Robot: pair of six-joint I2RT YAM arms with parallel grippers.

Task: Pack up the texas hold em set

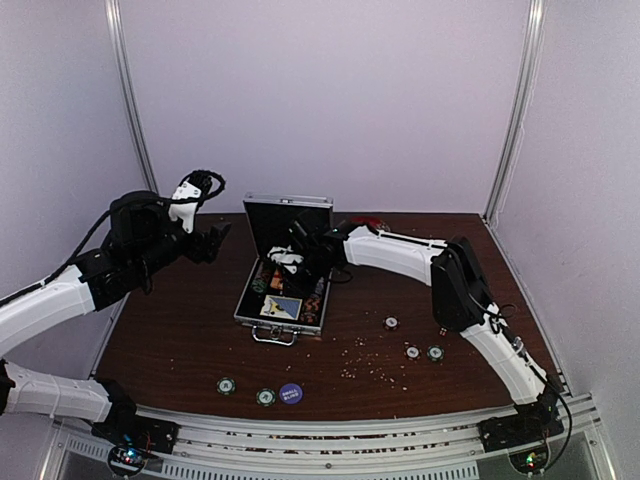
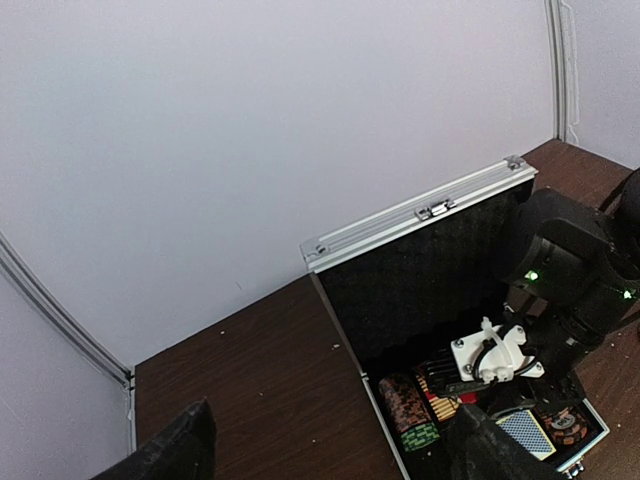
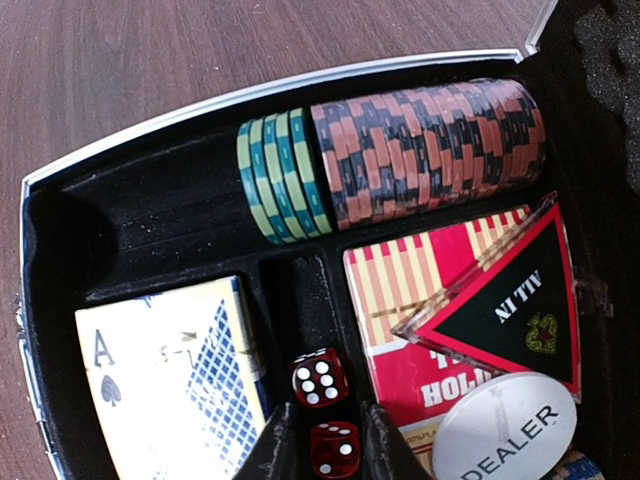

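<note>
Inside the open case (image 3: 40, 330), a red die (image 3: 334, 449) was straddled by the right hand (image 3: 322, 445) — the left hand (image 2: 330, 445) was spread wide, nothing held.

"ALL IN" on triangular marker (image 3: 510, 310), "DEALER" on white button (image 3: 505, 430), "A" on blue deck (image 3: 170, 380)

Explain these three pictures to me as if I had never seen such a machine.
Two robot arms are bolted to a brown table. One picture looks down from above; the other two come from cameras on each wrist. An open silver case holds a row of chips, card decks and two red dice. Loose chips lie on the table. The left end effector hangs open beside the case, holding nothing. The right end effector reaches into the case, its fingers on either side of the nearer die.
</note>
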